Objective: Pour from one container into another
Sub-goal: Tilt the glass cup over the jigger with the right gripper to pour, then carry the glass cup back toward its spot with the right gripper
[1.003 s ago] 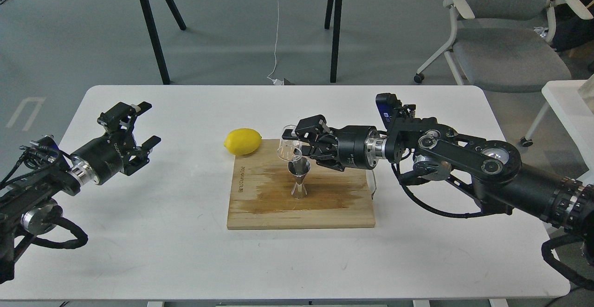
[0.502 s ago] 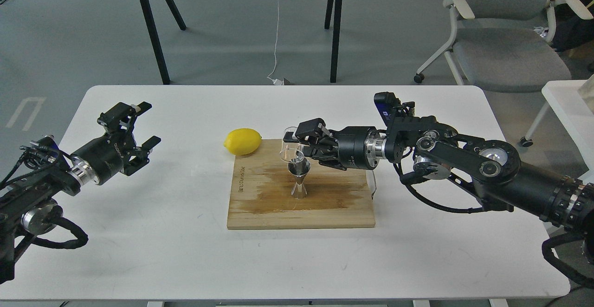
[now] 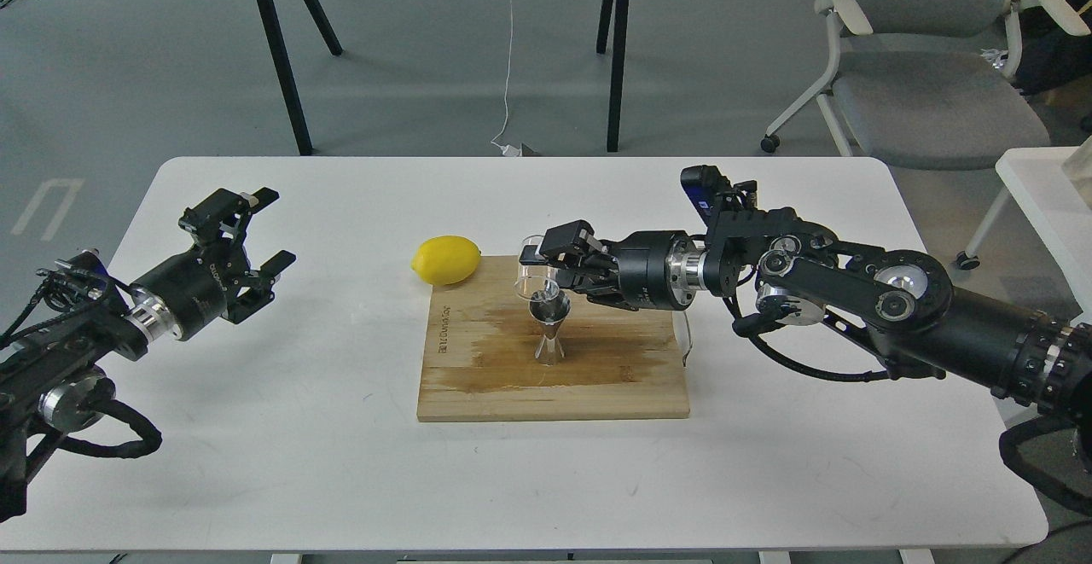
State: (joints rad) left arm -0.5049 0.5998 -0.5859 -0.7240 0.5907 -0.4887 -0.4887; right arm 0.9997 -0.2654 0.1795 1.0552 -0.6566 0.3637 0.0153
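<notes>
Jaws of the right gripper (image 3: 546, 263) clamp the glass cup (image 3: 531, 271), tipped right above the jigger (image 3: 549, 328) on the cutting board (image 3: 597, 376). Left gripper (image 3: 260, 235) hangs wide open, well apart.

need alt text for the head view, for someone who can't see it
The right gripper holds a small clear glass cup tipped just above a steel jigger standing on a wooden cutting board. A lemon sits at the board's far-left corner, and the left gripper hangs open and empty over the white table.

Small print on the cutting board (image 3: 444, 325); not legible.
</notes>
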